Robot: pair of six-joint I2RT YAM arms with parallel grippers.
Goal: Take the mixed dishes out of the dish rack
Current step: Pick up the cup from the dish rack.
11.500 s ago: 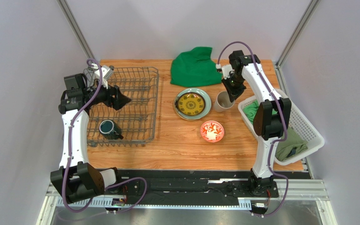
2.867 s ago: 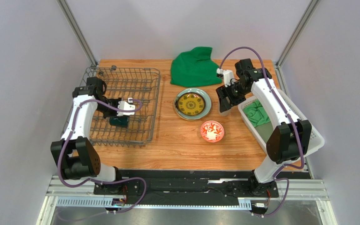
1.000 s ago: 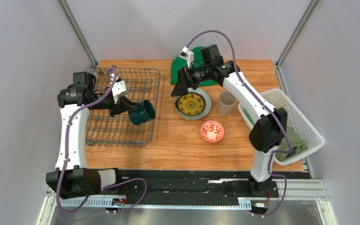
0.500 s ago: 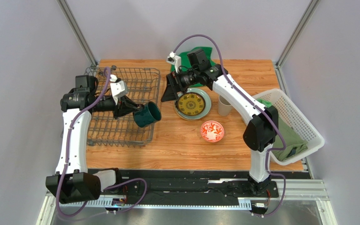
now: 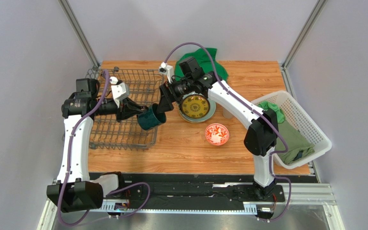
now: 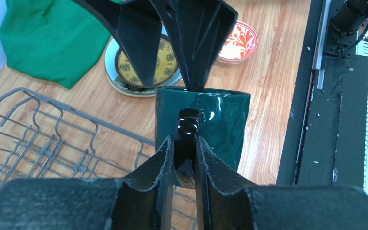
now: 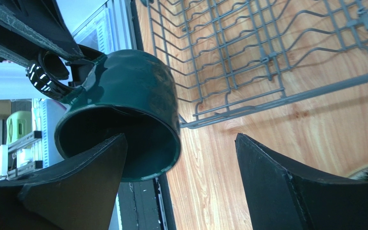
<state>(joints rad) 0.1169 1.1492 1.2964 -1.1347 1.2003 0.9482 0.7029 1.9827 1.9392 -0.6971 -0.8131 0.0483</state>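
The dark teal mug (image 5: 148,120) hangs tilted in the air over the right edge of the dish rack (image 5: 123,96), mouth facing right. My left gripper (image 6: 186,153) is shut on its handle (image 6: 189,129). My right gripper (image 7: 181,139) is open at the mug's mouth (image 7: 138,148). One finger (image 7: 75,187) lies across the opening and the other (image 7: 286,187) stands well off to the side, so the rim wall sits between them. On the table lie the pale green plate (image 5: 211,109) with the small yellow patterned plate (image 5: 194,106) on it, and the red-and-white bowl (image 5: 216,134).
The grey wire rack (image 6: 42,139) holds no dishes that I can see. A green cloth (image 5: 209,53) lies at the back behind my right arm. A white lattice basket (image 5: 310,129) with green cloth in it stands at the right edge.
My right gripper has swung left from above the plates to the mug's mouth, its jaws now wide open. The left gripper carried the mug slightly right and higher.
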